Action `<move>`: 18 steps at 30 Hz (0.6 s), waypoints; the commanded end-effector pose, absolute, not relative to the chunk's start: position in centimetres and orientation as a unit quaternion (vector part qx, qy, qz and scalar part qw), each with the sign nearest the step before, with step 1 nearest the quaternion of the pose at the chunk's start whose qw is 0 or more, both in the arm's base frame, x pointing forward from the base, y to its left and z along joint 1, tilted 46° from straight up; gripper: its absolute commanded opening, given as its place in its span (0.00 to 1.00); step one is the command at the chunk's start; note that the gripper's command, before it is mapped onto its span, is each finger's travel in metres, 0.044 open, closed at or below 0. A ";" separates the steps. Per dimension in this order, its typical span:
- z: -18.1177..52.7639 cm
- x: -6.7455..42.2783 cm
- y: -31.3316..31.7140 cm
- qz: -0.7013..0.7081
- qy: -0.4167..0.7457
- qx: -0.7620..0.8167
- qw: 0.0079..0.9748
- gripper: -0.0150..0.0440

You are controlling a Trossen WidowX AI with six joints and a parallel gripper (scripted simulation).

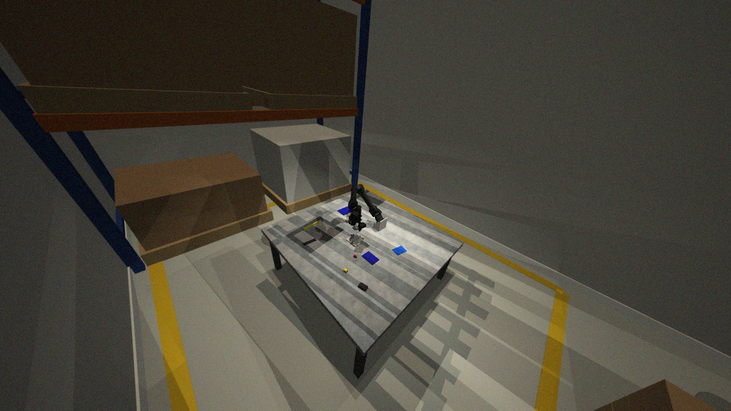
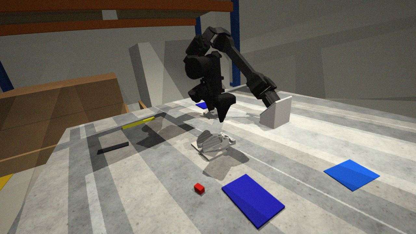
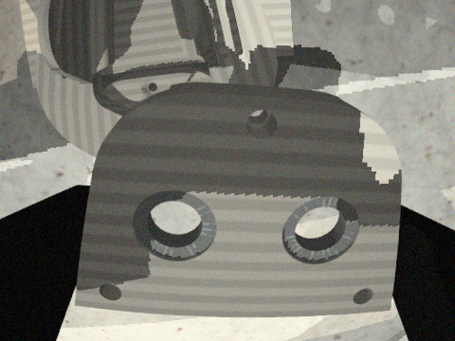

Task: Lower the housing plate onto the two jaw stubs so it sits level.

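Table (image 1: pixel 368 329) (image 2: pixel 145 189) (image 3: pixel 417 38) first, from the top: grey and stone-like, striped with light and shadow, one corner jutting towards us. Black arm (image 1: pixel 374 205) (image 2: pixel 240 60) near the far corner, claw (image 1: pixel 357 226) (image 2: pixel 216 115) (image 3: pixel 241 211) just beyond the jaw assembly (image 1: pixel 354 239) (image 2: pixel 213 145) (image 3: pixel 71 123), which sits between the left and right corners. Behind the far left edge, boxes stand under a blue-and-orange rack (image 1: pixel 361 102) (image 2: pixel 235 43); yellow lines mark the pale floor.

Over to the exterior: fingers pointing down, above and behind the assembly, well inside the table edges. The red block (image 1: pixel 355 256) (image 2: pixel 199 188) and dark blue sheet (image 1: pixel 370 257) (image 2: pixel 253 200) lie nearer us. Grey wall behind.

And the wrist: claw spread wide, gripping the housing plate (image 3: pixel 246 166) by its two ends! Long axis runs finger to finger, rounded side towards the assembly at upper left, straight side to the bottom of the view. Two big holes show bright tabletop. The plate is up off the stubs, probably overlapping the assembly's edge only from this angle; its height is hard to judge.
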State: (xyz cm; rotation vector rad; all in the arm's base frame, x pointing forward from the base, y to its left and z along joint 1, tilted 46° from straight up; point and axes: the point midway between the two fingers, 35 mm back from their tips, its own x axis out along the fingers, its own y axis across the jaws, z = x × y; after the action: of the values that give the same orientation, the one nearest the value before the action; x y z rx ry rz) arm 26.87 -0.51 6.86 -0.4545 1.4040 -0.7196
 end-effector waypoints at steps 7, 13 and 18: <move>4.3 26.6 2.0 -0.279 0.645 -0.262 0.661 0.85; 3.9 26.5 2.3 -0.274 0.647 -0.269 0.658 0.85; 3.9 26.5 2.3 -0.274 0.647 -0.269 0.658 0.85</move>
State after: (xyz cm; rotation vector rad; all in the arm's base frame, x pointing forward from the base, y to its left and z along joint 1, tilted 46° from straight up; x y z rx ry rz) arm 26.54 2.17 4.11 -0.6029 1.4598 -0.6292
